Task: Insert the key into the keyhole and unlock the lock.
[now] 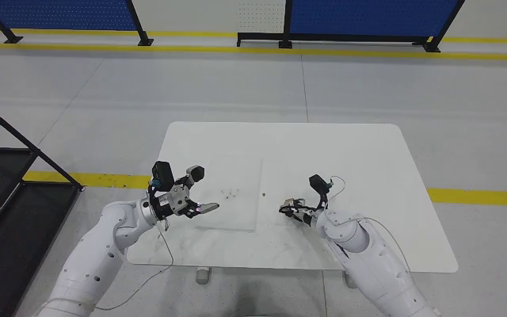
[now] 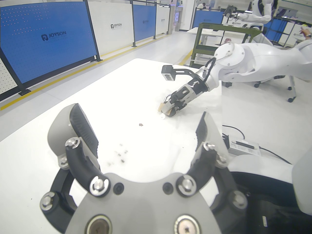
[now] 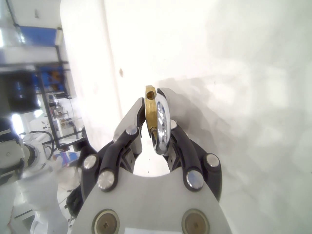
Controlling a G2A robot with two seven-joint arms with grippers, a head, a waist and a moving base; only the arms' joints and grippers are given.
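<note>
Left gripper (image 2: 140, 119) fingers spread wide, empty, at table's (image 1: 356, 158) 7 o'clock. Right gripper (image 3: 153, 99) clamps brass padlock (image 3: 150, 113) at 5 o'clock, low over table. Can't spot key. Lock-holding step; next, left likely fetches key and aligns it with keyhole.

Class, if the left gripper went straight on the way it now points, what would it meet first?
Probably the brass padlock clamped in the right gripper, roughly dead ahead; if that path dips, the white table first. Depth is unclear.
</note>
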